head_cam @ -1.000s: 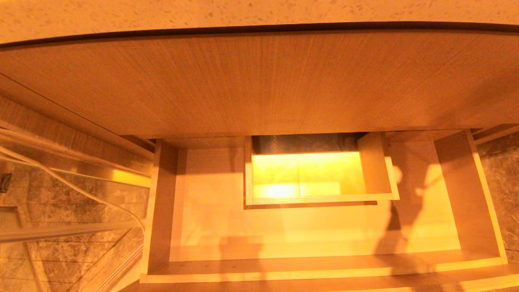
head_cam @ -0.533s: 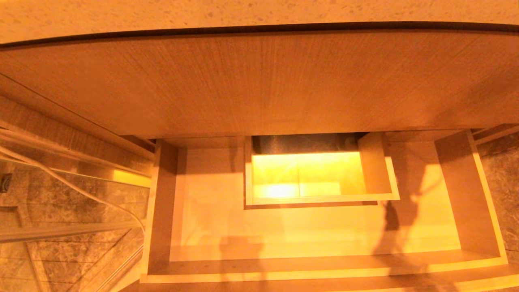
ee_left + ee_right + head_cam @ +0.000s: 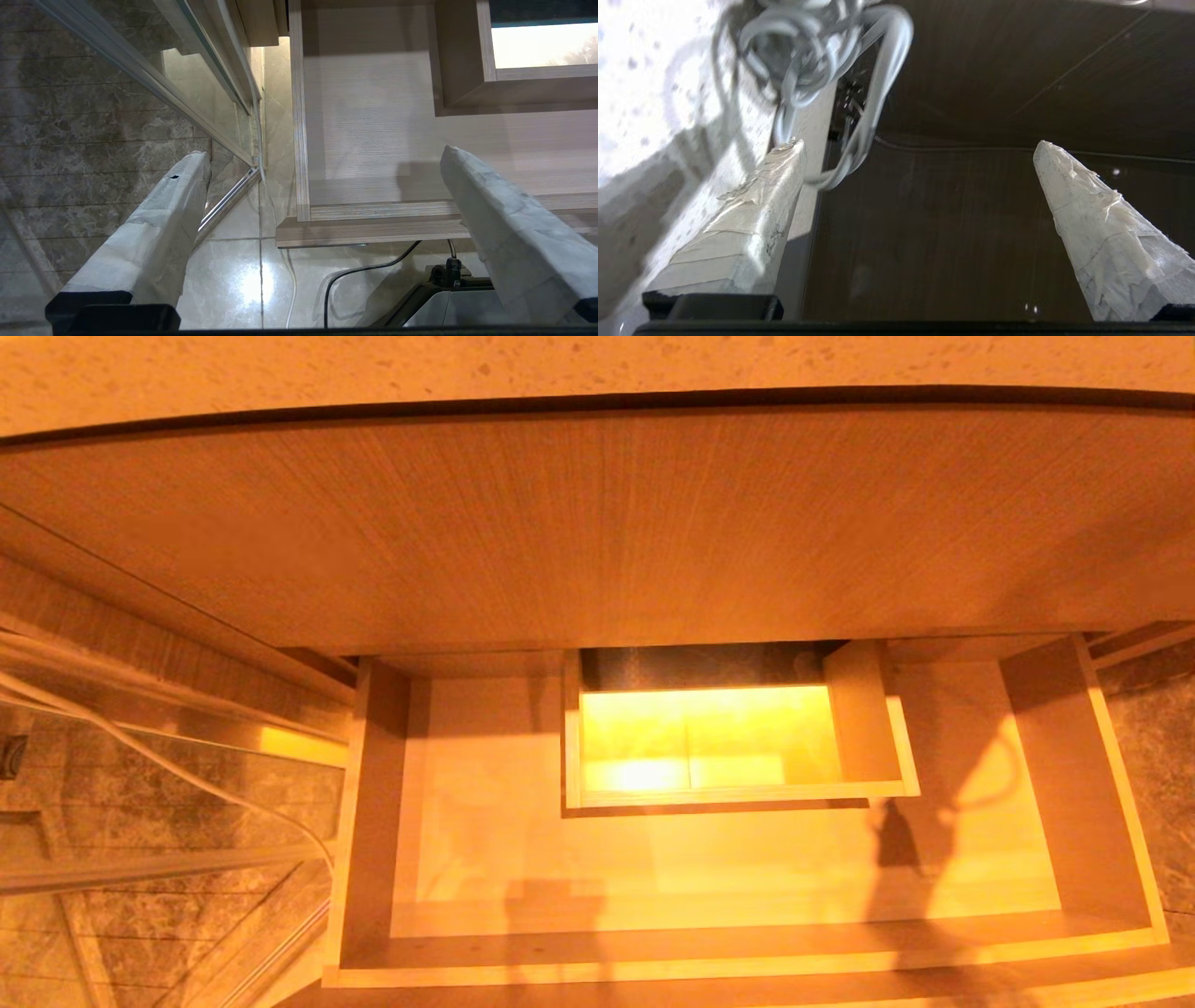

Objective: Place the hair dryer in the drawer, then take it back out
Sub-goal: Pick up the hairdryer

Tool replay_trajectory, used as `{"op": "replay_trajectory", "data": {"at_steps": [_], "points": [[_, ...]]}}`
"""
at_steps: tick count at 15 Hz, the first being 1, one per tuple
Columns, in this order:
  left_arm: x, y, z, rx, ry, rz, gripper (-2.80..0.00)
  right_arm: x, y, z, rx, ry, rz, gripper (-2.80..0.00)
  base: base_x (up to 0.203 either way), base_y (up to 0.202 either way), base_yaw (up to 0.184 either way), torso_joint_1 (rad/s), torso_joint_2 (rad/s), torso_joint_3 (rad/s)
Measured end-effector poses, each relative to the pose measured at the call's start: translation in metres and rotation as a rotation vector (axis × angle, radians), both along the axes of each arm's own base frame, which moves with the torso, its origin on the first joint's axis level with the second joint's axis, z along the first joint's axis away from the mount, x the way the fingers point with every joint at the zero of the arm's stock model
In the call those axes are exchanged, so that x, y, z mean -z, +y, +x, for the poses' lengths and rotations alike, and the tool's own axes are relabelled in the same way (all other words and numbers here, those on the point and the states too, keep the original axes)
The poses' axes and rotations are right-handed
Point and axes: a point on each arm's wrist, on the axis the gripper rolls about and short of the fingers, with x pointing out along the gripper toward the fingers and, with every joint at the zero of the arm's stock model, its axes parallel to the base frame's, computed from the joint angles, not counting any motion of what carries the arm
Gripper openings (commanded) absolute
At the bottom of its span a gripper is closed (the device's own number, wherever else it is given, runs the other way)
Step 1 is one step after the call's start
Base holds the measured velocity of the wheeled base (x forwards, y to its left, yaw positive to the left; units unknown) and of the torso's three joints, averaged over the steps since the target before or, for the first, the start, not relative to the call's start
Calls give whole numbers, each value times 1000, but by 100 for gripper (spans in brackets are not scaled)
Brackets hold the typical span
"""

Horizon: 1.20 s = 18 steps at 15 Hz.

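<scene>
The shadow on the open drawer (image 3: 709, 859) has shifted; both claws, left (image 3: 322, 158) and right (image 3: 917, 149), gape empty; dryer unseen.

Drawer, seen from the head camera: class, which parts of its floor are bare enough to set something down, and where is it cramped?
The drawer floor is bare left, right and in front of the boxed notch. The mid-back is cramped: the notch fills it.

warm amber light floods the head view; the boxed notch (image 3: 695, 742) at the drawer's (image 3: 738, 952) back edge glares brightest, and soft shadows cross the drawer floor. straight edges bow. the coiled cable (image 3: 808, 60) is motion-blurred.
</scene>
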Motion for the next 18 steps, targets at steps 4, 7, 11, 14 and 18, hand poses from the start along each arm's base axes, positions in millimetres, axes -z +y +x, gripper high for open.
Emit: {"op": "replay_trajectory", "data": {"at_steps": [4,7,11,14,18], "points": [[0,0,0,0,0,0,0,10,-4,4,14,43,86,0,0,0,0,0,0,0],[0,0,0,0,0,0,0,8,-5,5,17,21,84,0,0,0,0,0,0,0],[0,0,0,0,0,0,0,8,-12,16,18,17,80,0,0,0,0,0,0,0],[0,0,0,0,0,0,0,4,-19,27,18,-33,44,0,0,0,0,0,0,0],[0,0,0,0,0,0,0,4,-27,40,17,-51,36,0,0,0,0,0,0,0]]}}
